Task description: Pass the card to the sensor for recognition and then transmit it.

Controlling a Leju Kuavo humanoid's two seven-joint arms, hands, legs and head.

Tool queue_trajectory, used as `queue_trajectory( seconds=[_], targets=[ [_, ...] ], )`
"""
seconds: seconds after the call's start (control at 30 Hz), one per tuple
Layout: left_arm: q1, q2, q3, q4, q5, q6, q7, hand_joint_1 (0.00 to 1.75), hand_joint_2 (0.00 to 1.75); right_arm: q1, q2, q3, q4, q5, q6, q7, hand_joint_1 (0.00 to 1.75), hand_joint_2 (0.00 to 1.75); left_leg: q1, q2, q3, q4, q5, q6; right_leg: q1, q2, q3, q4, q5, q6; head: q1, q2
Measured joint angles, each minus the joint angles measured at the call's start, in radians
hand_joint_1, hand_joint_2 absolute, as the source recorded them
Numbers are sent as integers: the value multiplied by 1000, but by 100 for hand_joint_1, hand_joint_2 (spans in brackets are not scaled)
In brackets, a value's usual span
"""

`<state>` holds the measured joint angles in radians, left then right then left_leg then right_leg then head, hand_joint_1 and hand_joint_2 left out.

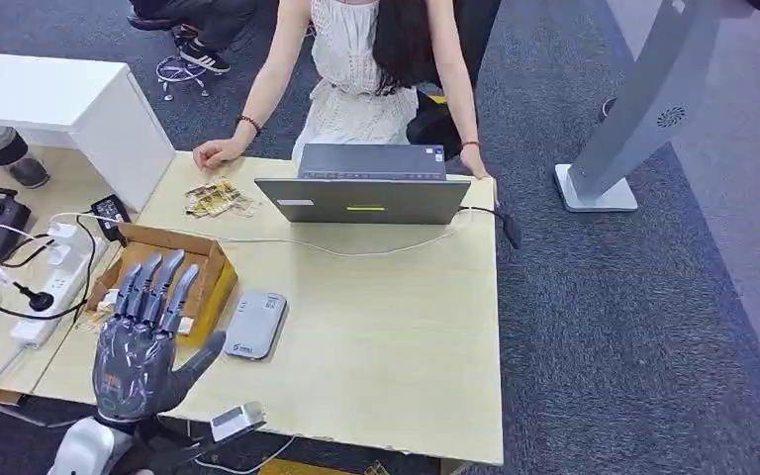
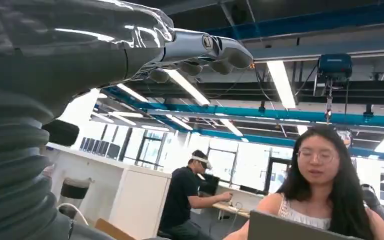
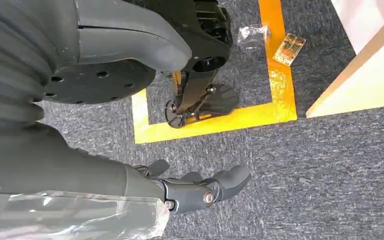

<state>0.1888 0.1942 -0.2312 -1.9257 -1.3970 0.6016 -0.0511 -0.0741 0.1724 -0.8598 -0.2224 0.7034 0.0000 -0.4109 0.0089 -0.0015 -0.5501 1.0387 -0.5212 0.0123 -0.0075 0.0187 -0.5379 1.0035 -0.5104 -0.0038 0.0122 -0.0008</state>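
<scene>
Left robot hand is raised over the near-left part of the pale wooden surface, back of hand to the head camera, fingers straight and slightly fanned, thumb out to the right, holding nothing. It hovers above the near edge of the shallow brown cardboard tray. Judged step: holding the open left hand raised, nearly still. The card itself cannot be picked out; a pale patch at the tray's near corner beside the fingers may be one, too small to confirm. The grey rounded rectangular sensor pad lies just right of the tray, flat on the surface. To pick up a card well: tip the palm down, lower the fingertips into the tray, pinch one card by its edge between thumb and a finger so the face stays exposed for the pad; avoid catching the tray wall. Right robot hand hangs low over grey carpet, fingers open and extended, nothing in them. Far side: an open grey laptop, a person in a white dress with both hands at the surface edge, and a small heap of yellowish cards or wrappers, which of the two I cannot tell. The left hand covers much of the tray interior; the left palm faces away from the head camera.
</scene>
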Motion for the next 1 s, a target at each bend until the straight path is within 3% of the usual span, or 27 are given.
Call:
queue_trajectory(
  seconds=[0.17,0.23,0.3,0.4,0.5,0.7,1.0],
  targets=[
    [5,0,3,-7,-1,-13,0,0,175,0,0,0,0,0,0,-1,0,175,0,0,0,0,0,0,0,0,0,0,0,0,0,0],
    [16,-1,18,-7,-25,-81,18,0,175,0,0,-5,0,0,0,-4,0,175,0,0,0,0,0,0,0,0,0,0,0,0,0,0],
    [37,1,47,0,-58,-205,68,0,175,0,-1,-11,-1,-1,0,-10,0,175,0,0,0,0,0,0,0,0,-1,0,0,0,0,0],
    [53,1,100,55,-65,-291,119,0,175,-1,-2,-16,-4,10,2,-12,0,175,0,0,0,0,0,0,0,0,-1,0,0,0,0,0],
    [22,0,162,158,-49,-359,124,0,175,-8,-3,-16,-8,34,3,3,0,175,1,-1,0,0,1,-1,1,-1,0,0,0,0,0,0],
    [-28,-3,204,273,-50,-398,114,0,175,-15,-3,-16,-10,39,3,12,0,175,1,-1,0,0,1,-1,1,-1,0,0,0,-1,0,0],
    [-52,-12,214,317,-51,-399,117,0,175,-19,-5,-16,-10,53,16,21,0,175,1,-1,0,0,1,-1,1,-1,0,0,0,-1,0,0]
  ],
)
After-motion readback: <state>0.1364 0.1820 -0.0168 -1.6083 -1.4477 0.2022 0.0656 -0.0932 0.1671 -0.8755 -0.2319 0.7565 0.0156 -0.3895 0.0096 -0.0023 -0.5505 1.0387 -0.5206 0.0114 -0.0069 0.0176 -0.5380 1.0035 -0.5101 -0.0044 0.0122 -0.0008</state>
